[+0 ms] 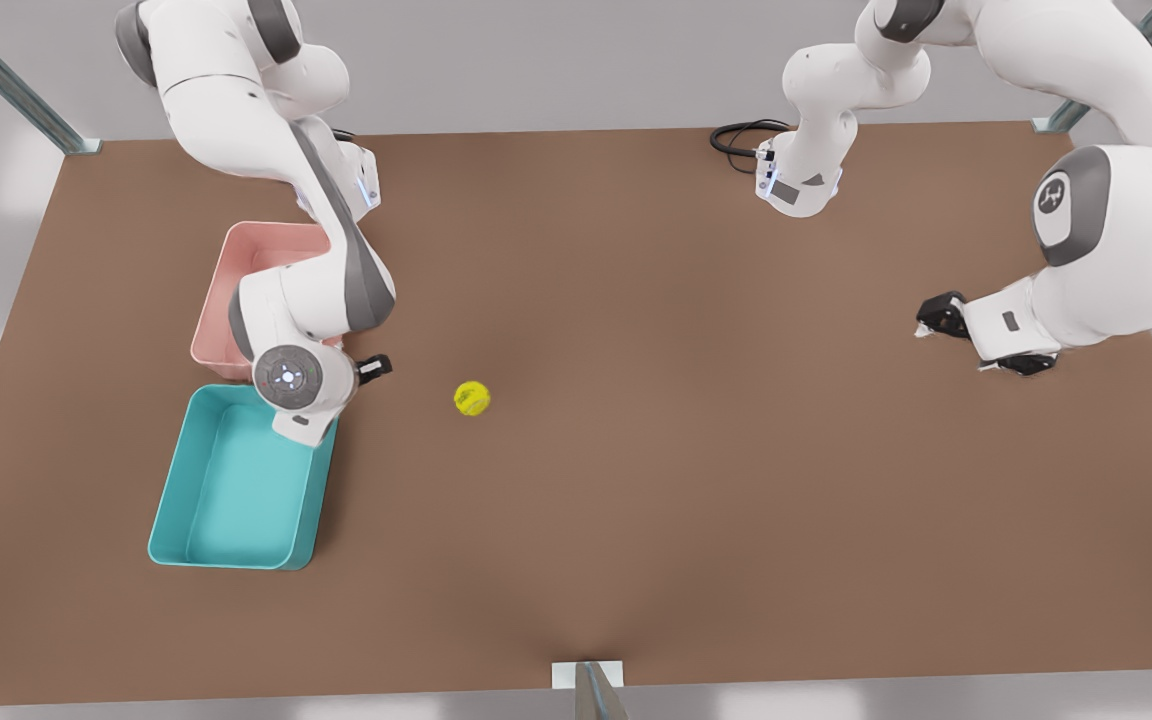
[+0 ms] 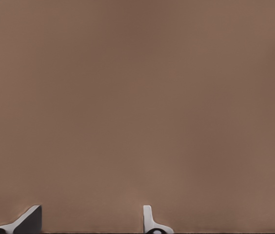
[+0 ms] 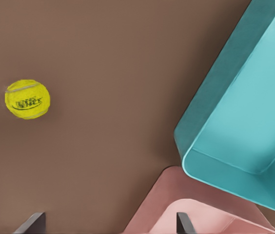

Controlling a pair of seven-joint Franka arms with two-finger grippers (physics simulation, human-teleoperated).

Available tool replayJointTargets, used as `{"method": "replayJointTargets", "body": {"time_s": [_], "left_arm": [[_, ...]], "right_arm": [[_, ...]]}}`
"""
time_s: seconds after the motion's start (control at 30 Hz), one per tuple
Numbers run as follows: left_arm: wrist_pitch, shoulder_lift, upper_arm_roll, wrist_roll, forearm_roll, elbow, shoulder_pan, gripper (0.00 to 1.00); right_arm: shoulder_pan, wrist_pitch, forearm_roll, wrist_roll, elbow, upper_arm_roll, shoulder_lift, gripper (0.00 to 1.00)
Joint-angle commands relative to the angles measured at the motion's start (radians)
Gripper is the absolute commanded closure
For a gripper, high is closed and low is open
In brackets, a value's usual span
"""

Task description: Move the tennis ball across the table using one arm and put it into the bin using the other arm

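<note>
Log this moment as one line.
tennis ball: loose on table | right gripper: open, near bin | left gripper: open, waiting

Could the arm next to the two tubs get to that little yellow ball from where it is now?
Probably yes. The right tool hangs open beside the teal bin, and only bare table lies between it and the tennis ball. The left tool waits far off.
</note>
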Motion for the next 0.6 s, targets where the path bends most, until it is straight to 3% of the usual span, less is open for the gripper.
{"method": "replayJointTargets", "body": {"time_s": [0.0, 0.07, 0.17, 0.27, 0.33, 0.57], "left_arm": [[-0.193, -0.001, -0.001, -0.687, -0.024, -0.001, 0.001, 0.0], [-0.194, -0.008, -0.003, -0.688, -0.024, -0.019, 0.001, 0.0], [-0.19, -0.009, -0.003, -0.69, -0.024, -0.021, -0.001, 0.0], [-0.191, -0.012, -0.004, -0.69, -0.024, -0.021, -0.001, 0.0], [-0.19, -0.012, -0.004, -0.69, -0.024, -0.021, -0.001, 0.0], [-0.19, -0.011, -0.004, -0.694, -0.024, -0.021, -0.002, 0.0]], "right_arm": [[0.004, 0.309, 0.021, 0.188, -0.105, 0.0, -0.03, 0.0], [0.047, 0.436, 0.025, 0.188, -0.249, -0.029, -0.11, 0.0], [0.09, 0.573, 0.026, 0.275, -0.351, -0.037, -0.115, 0.0], [0.139, 0.719, 0.146, 0.278, -0.348, -0.078, 0.002, 0.0], [0.137, 0.72, 0.158, 0.278, -0.293, -0.081, 0.048, 0.0], [0.15, 0.805, 0.161, 0.255, -0.401, -0.095, 0.053, 0.0]]}}
